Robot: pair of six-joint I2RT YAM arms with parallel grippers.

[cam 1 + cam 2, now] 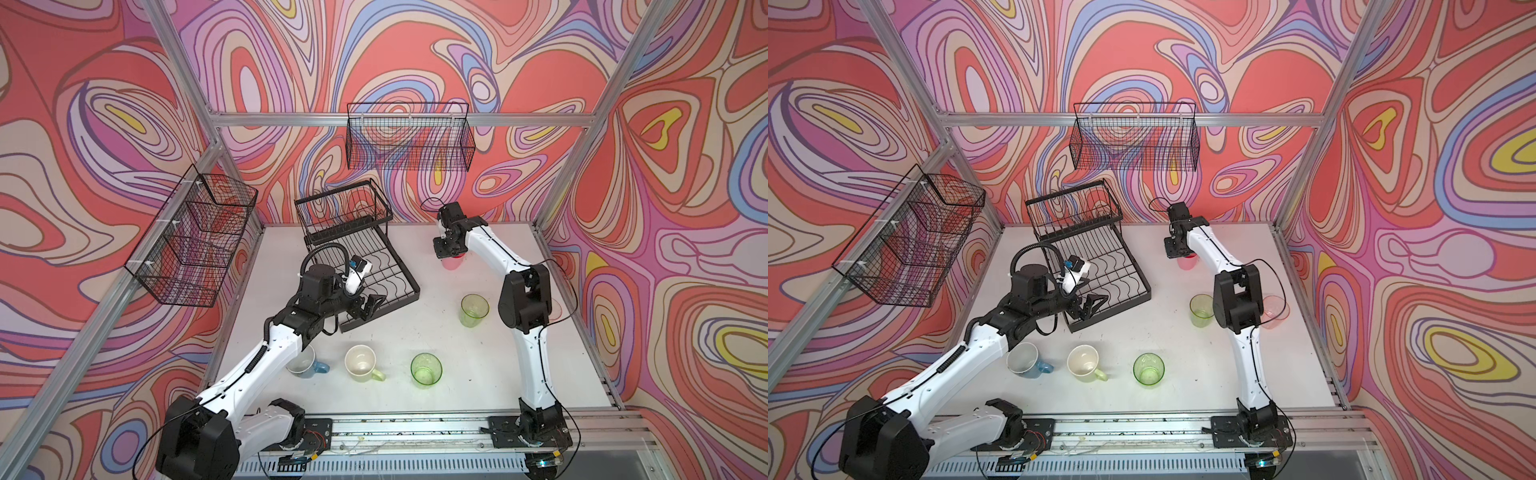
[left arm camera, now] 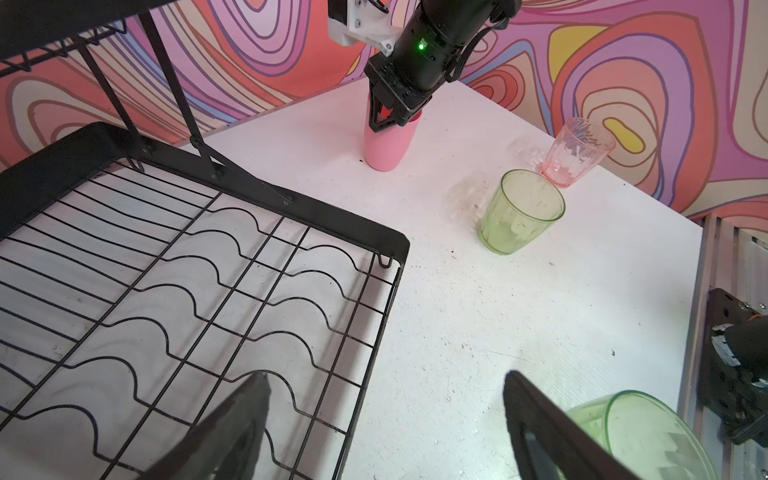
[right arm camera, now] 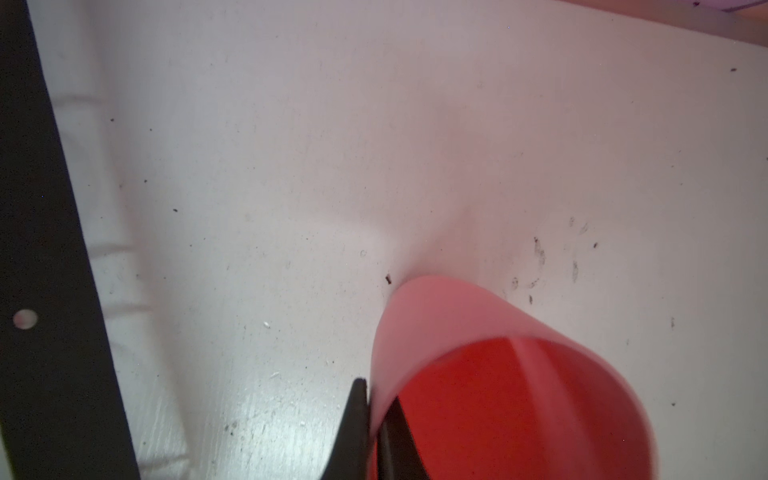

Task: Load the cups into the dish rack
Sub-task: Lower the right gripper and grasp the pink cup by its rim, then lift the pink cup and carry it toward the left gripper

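A: Pink opaque tumbler (image 2: 386, 145), where is it?
B: Standing on the white tabletop (image 1: 436, 332), right of the black wire dish rack (image 2: 353, 224). The right gripper (image 3: 376, 395) pinches its rim, one finger inside. The left gripper (image 2: 386, 374) spreads wide over the rack's front edge.

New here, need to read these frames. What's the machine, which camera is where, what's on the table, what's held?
Two robot arms stand at a white table's near edge, each ending in a gripper. The wide pictures come from one overhead stereo camera; the close-ups from a camera on each wrist. On the table: a black wire rack with no cup in it, two green cups, a clear pink cup, a yellow-green mug, a blue mug and an opaque pink cup. The right gripper is shut on that cup's rim, one finger inside, one outside; the cup stands on the table. The left gripper is open, empty, by the rack's near edge.
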